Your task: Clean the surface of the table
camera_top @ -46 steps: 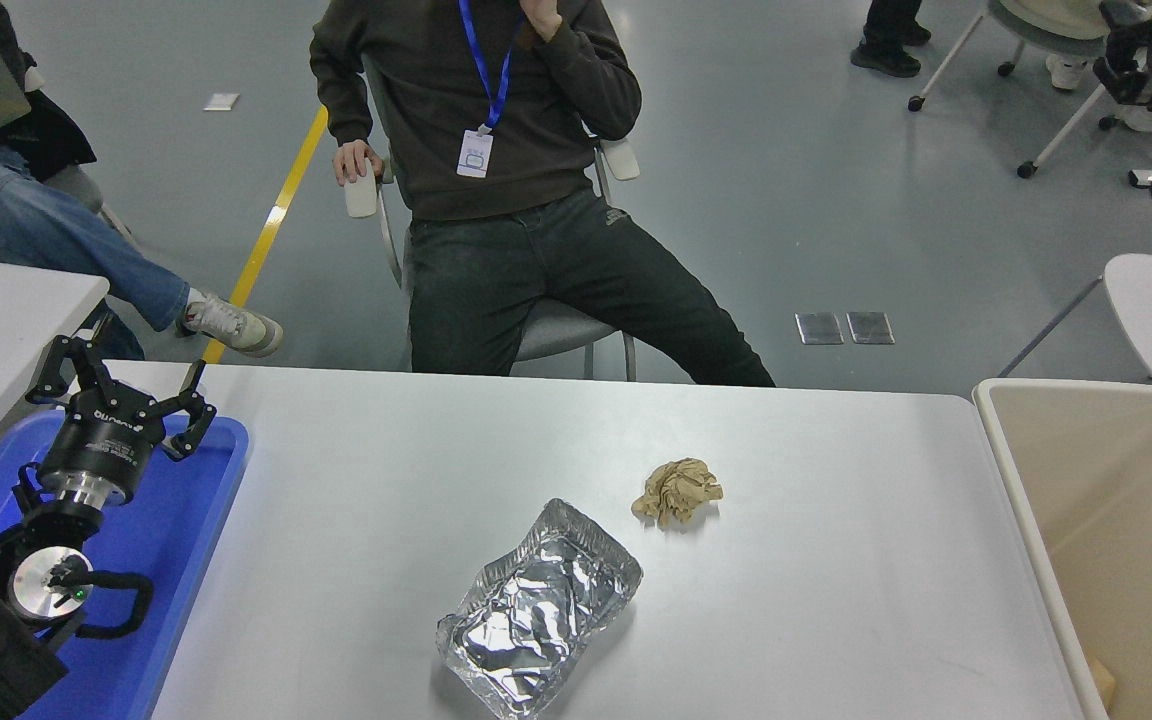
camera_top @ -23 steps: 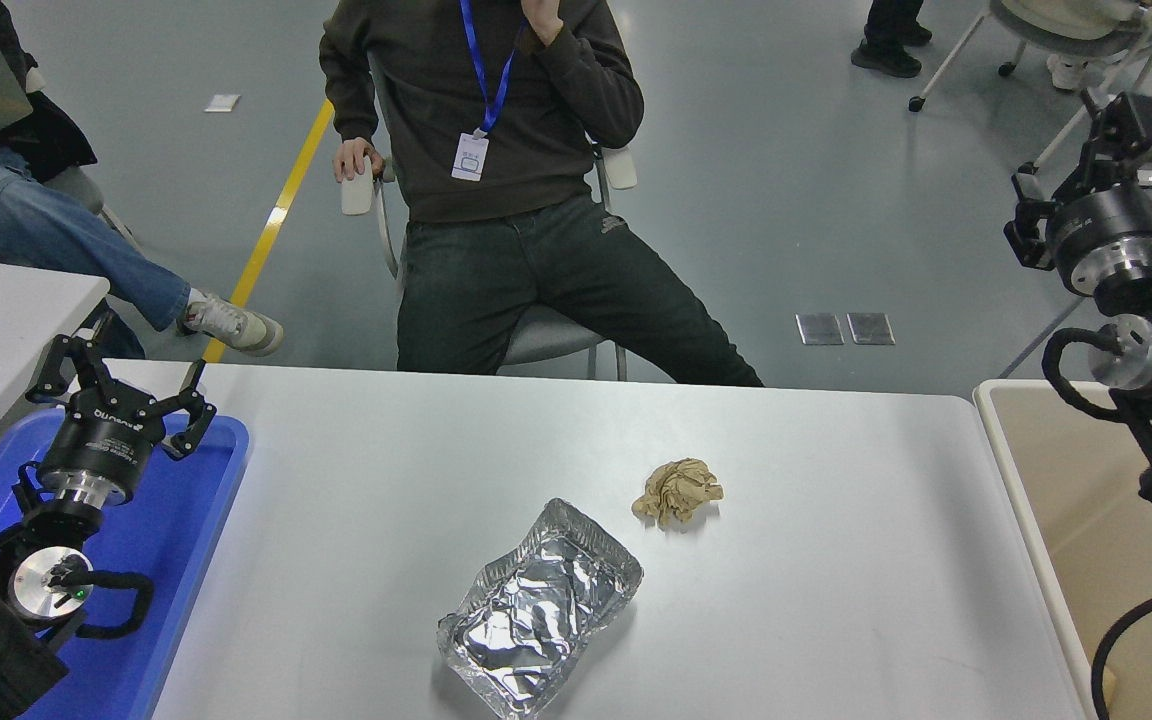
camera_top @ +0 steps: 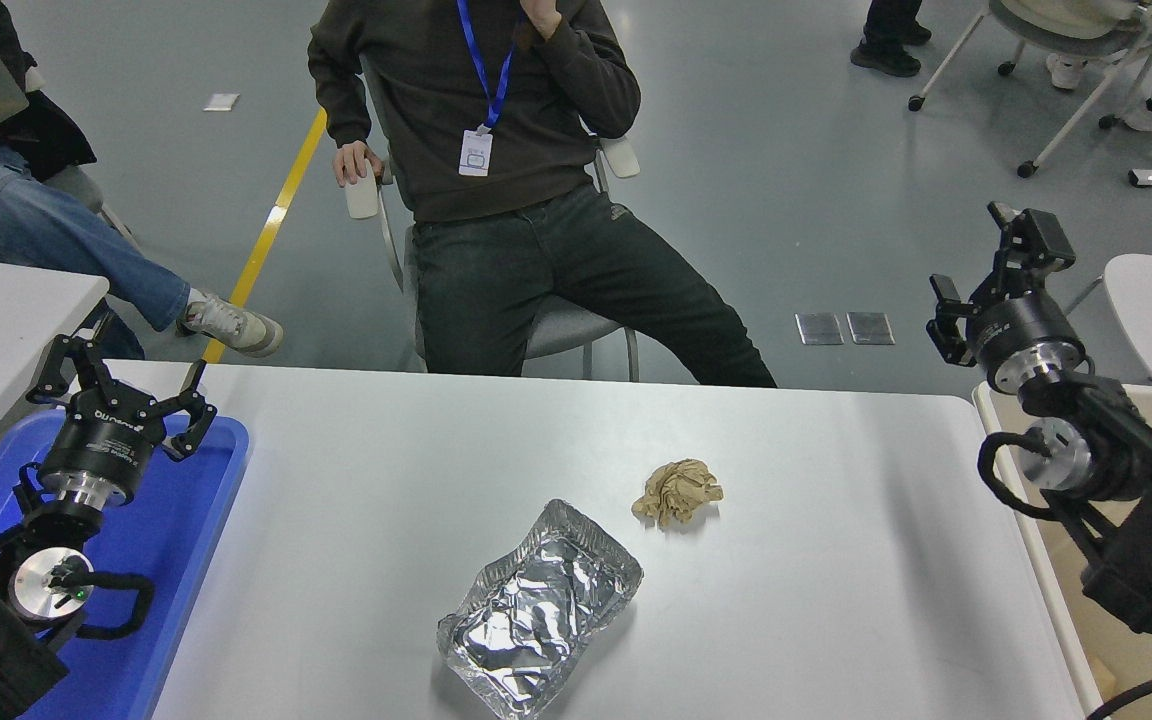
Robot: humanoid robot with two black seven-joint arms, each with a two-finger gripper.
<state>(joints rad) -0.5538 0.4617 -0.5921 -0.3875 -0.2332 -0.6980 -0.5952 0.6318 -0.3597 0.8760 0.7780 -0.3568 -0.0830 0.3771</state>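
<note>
A crumpled foil container lies near a brown paper wad.

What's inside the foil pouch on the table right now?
The foil pouch shows only its own crumpled, dented outside; nothing inside it is visible. The crumpled brown paper lies outside it, apart, on the table surface. Beneath the pouch is hidden.

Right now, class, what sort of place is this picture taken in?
Probably a robotics lab or test floor: two black robot arms work at a white table, a seated person wearing a lanyard watches, and the grey floor carries a yellow line.
</note>
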